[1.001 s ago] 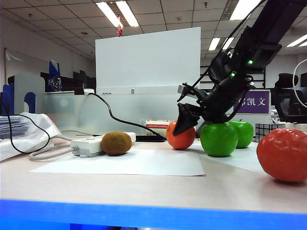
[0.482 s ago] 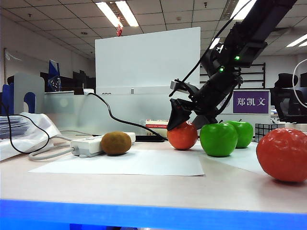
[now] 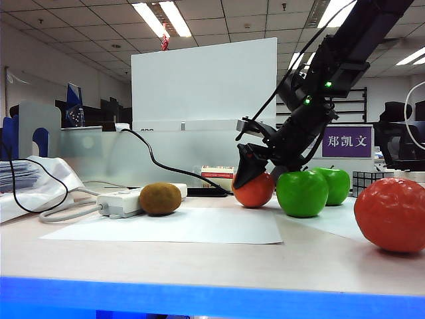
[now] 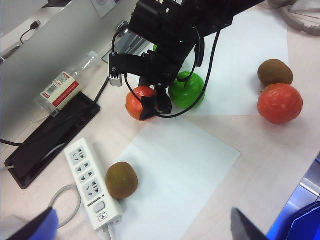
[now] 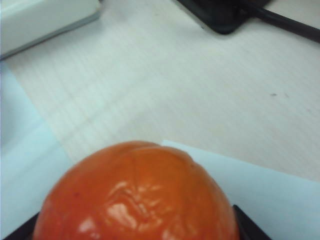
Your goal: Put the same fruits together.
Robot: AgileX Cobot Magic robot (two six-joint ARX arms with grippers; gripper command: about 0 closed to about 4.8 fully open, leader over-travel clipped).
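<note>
The right gripper (image 3: 247, 174) is spread wide open around the far orange (image 3: 253, 190), one finger (image 4: 164, 104) at each side, the fruit resting on the counter (image 3: 199, 259) just beside a green apple (image 3: 303, 193). A second green apple (image 3: 335, 183) sits close behind the first. The other orange (image 3: 390, 214) lies well apart at the near right, with a brown kiwi (image 4: 275, 72) next to it. Another kiwi (image 3: 161, 198) lies on its side, long axis level, touching the white power strip (image 4: 92, 183). The left gripper (image 4: 150, 225) hangs open high above the counter, holding nothing.
</note>
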